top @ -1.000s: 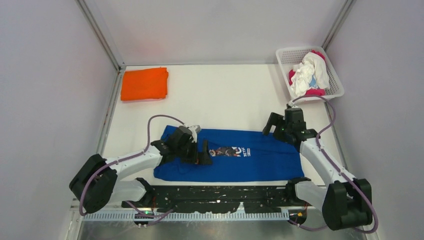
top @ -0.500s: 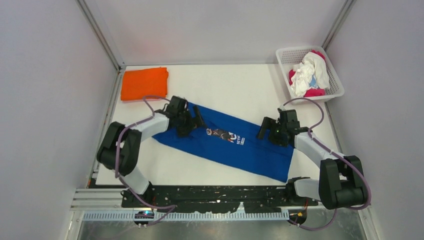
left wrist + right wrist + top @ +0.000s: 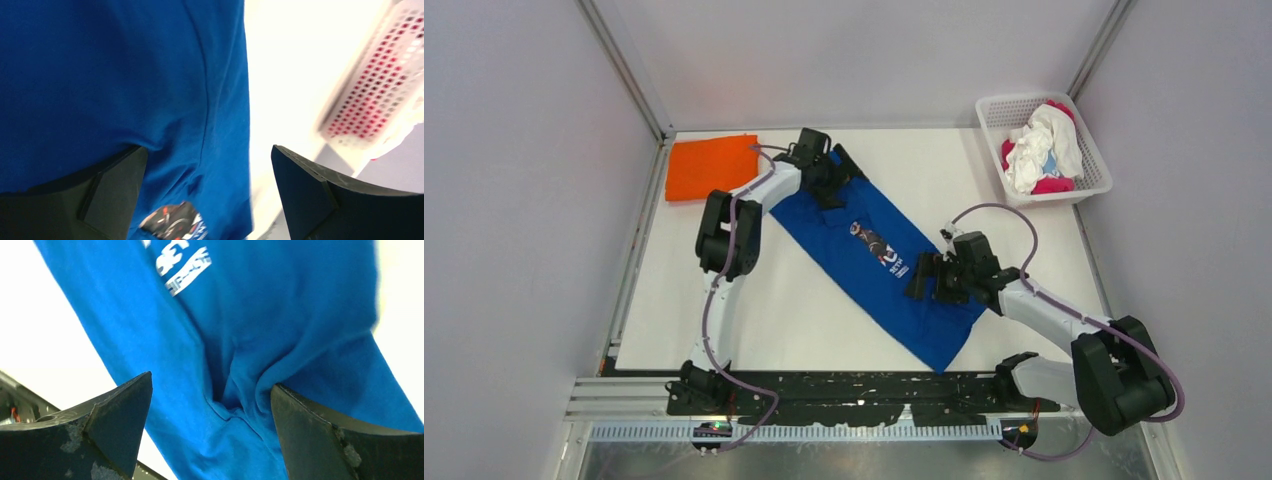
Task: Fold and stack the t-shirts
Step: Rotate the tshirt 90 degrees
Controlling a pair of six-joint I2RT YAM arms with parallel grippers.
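The royal blue t-shirt point(image 3: 834, 232), folded into a long strip with its print point(image 3: 879, 246) facing up, lies diagonally from back left to front right. My left gripper point(image 3: 832, 172) rests on its back-left end, beside the folded orange t-shirt point(image 3: 712, 167). In the left wrist view its jaws point(image 3: 209, 149) stand wide apart over blue cloth point(image 3: 100, 75). My right gripper point(image 3: 927, 281) rests on the front-right part. Its jaws point(image 3: 211, 381) stand wide apart over bunched blue cloth point(image 3: 280, 300). White point(image 3: 1044, 145) and magenta point(image 3: 1054, 185) shirts lie in the basket.
The white lattice basket point(image 3: 1092, 160) stands at the back right corner and shows blurred in the left wrist view point(image 3: 380, 85). Grey walls enclose the white table point(image 3: 724, 300) on three sides. A black rail runs along the front edge point(image 3: 844, 395).
The blue shirt has swung from lying across the front to a diagonal. My left gripper moved back toward the orange shirt; my right gripper moved forward and left.
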